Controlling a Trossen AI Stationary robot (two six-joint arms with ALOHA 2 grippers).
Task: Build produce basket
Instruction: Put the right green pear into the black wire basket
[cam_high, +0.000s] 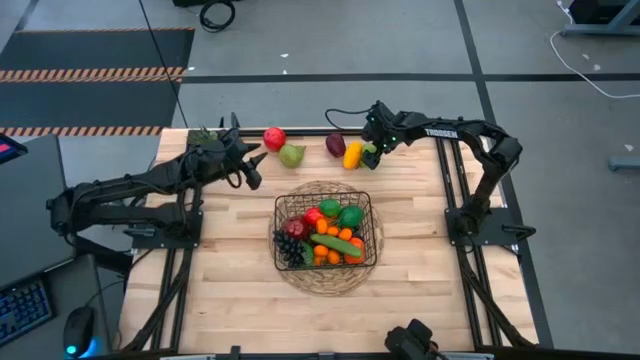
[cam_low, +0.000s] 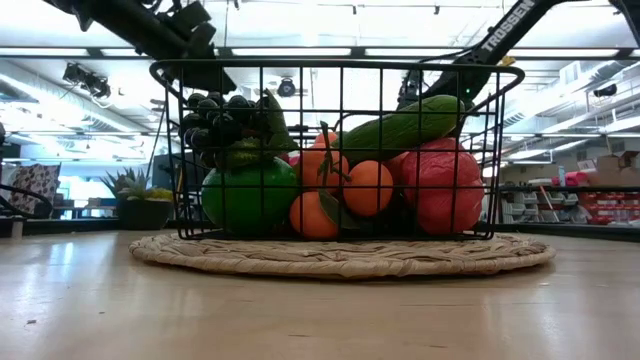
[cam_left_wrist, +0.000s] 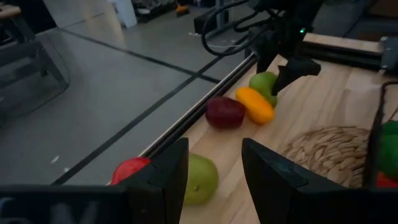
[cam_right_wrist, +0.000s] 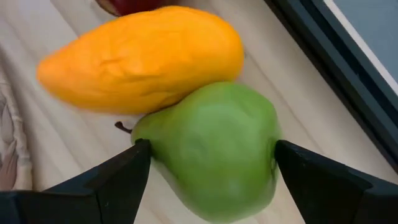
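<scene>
Wooden bench (cam_high: 230, 290) surface carries all items. Left gripper (cam_high: 248, 163) hovers near the far left edge, fingers (cam_left_wrist: 165, 177) open and empty, beside a red apple (cam_high: 274, 138) and a green pear (cam_high: 292, 155). Black wire basket (cam_high: 366, 212) stands at bench centre on a round woven mat (cam_high: 330, 281), loaded with grapes (cam_high: 291, 252), oranges (cam_high: 338, 235), a cucumber (cam_high: 336, 244) and other produce. Further right lie a purple plum (cam_high: 335, 145) and a yellow mango (cam_high: 352, 154). Right gripper (cam_high: 371, 152) is at a second green pear (cam_right_wrist: 214, 149), fingers (cam_right_wrist: 118, 177) spread on either side of it, touching the mango.
</scene>
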